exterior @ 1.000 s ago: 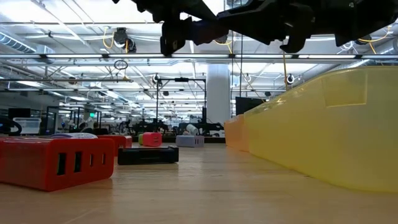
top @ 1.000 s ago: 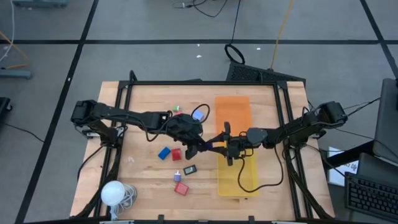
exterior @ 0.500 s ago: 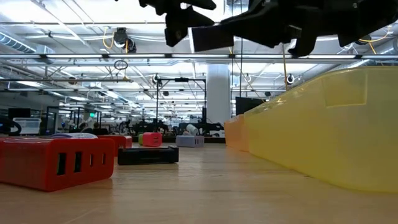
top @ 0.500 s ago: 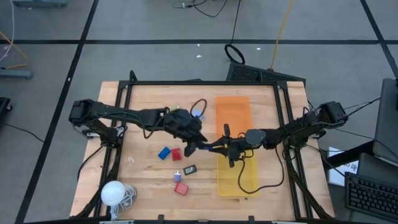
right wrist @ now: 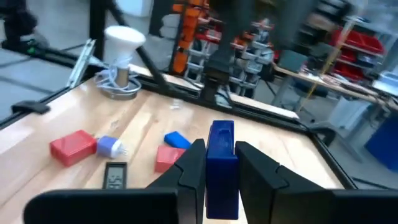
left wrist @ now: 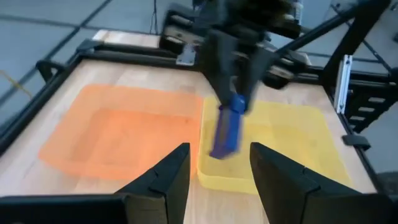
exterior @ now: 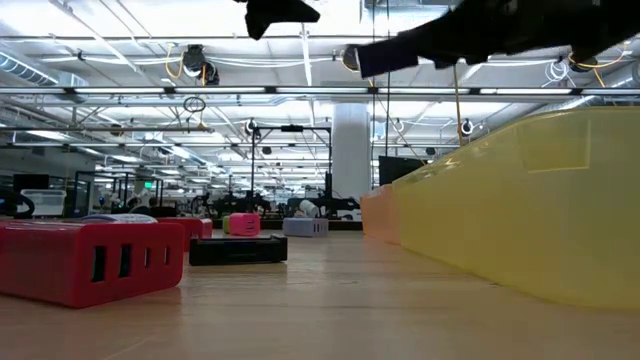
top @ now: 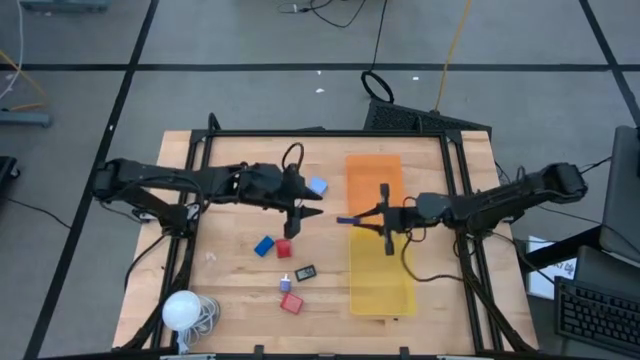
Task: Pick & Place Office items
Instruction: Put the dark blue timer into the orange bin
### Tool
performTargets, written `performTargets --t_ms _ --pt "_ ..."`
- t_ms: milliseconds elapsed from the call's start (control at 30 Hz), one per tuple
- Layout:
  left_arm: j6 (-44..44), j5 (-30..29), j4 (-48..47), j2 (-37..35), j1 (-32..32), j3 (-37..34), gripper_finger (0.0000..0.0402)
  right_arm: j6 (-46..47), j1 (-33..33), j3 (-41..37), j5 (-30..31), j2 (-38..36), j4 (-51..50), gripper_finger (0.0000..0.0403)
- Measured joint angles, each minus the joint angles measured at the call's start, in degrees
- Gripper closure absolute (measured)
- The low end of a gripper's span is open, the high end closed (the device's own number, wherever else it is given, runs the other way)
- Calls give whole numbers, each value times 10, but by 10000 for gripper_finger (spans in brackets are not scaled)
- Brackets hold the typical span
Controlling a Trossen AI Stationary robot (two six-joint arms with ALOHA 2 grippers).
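I've got the right gripper [top: 352, 219] pinching the dark-blue piece [right wrist: 221, 158], lengthwise along its jaws, by the yellow tray's [top: 382, 290] far edge — left gripper [top: 303, 213], jaws apart and empty, farther from that tray.

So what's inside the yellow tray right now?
The yellow tray looks empty. The right gripper holds a blue piece over its edge; the arm covers part of it.

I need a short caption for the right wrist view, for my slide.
Right claw shut on a blue block, above red and blue pieces on the wooden table.
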Motion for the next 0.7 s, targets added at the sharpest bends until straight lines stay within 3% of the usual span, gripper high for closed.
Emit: performTargets --t_ms 200,467,700 --pt "20 -11 157 1 -2 -104 232 64 -51 -74 59 -62 -2 347" --pt "-10 -28 354 0 50 -238 231 126 -122 -140 62 -67 15 347" --pt "-83 -71 411 0 78 -300 231 163 -184 -208 60 -67 76 347"
